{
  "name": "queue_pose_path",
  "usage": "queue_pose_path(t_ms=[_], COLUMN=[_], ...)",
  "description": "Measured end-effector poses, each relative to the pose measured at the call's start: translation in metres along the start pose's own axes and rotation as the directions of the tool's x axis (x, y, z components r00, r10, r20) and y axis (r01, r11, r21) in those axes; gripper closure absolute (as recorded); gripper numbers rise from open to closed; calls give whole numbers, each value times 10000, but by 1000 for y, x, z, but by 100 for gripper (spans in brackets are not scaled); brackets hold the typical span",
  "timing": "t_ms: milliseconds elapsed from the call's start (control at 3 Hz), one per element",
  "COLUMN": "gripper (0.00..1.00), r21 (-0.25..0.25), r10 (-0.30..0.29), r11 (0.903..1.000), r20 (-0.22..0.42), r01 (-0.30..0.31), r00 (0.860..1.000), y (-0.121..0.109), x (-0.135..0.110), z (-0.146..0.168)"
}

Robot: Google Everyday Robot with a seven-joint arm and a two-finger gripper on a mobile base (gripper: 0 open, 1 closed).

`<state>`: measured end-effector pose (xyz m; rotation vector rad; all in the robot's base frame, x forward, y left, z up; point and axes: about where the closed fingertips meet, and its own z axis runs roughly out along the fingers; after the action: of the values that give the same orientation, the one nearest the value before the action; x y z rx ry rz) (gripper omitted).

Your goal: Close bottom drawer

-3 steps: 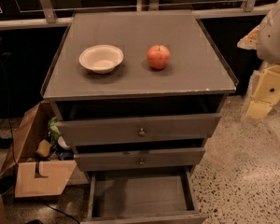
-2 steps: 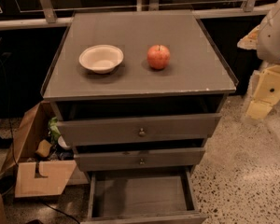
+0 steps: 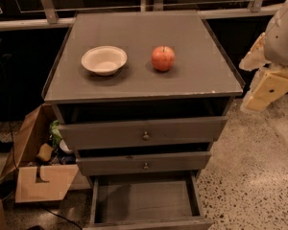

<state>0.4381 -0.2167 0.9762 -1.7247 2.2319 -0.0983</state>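
Observation:
The bottom drawer (image 3: 144,201) of the grey-brown cabinet is pulled far out. Its bare wooden floor shows, and its front lies at the picture's lower edge with the knob out of view. The middle drawer (image 3: 145,163) and the top drawer (image 3: 144,133) above it each stand a little way out, each with a small brass knob. My gripper (image 3: 268,86) is a cream-coloured piece at the right edge, held in the air beside the cabinet's right side, higher than its top, apart from all the drawers.
On the cabinet top (image 3: 197,75) sit a white bowl (image 3: 104,60) and a red apple (image 3: 162,58). An open cardboard box (image 3: 36,174) with clutter stands on the floor left of the cabinet. Speckled floor (image 3: 249,176) lies to the right.

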Motion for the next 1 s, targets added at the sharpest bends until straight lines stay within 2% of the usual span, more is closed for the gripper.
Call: queue_pose_path(t_ms=[667, 1000], gripper=[82, 100], r21=[0, -7], r10=[0, 10], r11=[10000, 10000], r20=[0, 2], r01=[0, -10], r00=[10000, 10000], y=[0, 1], x=[0, 0], z=[0, 1])
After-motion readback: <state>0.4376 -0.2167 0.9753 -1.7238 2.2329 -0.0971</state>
